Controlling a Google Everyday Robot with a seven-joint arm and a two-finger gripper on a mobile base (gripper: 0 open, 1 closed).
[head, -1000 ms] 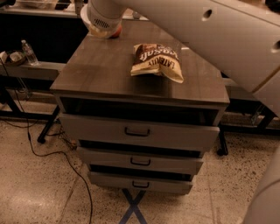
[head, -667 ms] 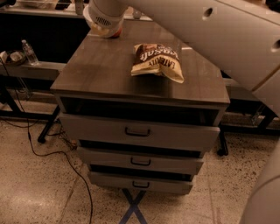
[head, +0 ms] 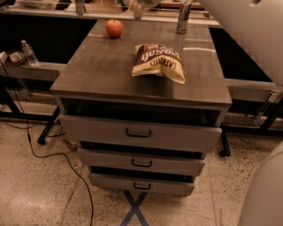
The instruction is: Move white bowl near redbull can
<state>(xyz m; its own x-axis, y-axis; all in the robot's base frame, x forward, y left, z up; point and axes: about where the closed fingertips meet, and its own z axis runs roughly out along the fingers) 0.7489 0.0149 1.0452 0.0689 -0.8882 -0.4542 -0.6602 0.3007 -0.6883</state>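
The redbull can [head: 182,17], slim and silver-grey, stands upright at the far right of the dark tabletop [head: 106,66]. My gripper [head: 139,13] hangs at the top edge of the view, over the table's far edge between the apple and the can, to the left of the can. Only its white rounded end and a pale narrow part below it show. The white bowl cannot be made out; it may be hidden at the gripper. My white arm [head: 247,31] fills the upper right.
A red apple [head: 114,28] sits at the far left of the tabletop. A chip bag [head: 158,62] lies in the middle. The table has three drawers [head: 138,133], slightly open. A water bottle [head: 29,52] stands on a low shelf to the left. A cable runs over the floor.
My gripper end has moved from over the apple to the right and farther back. The apple, hidden before, now shows. The chip bag has not moved.
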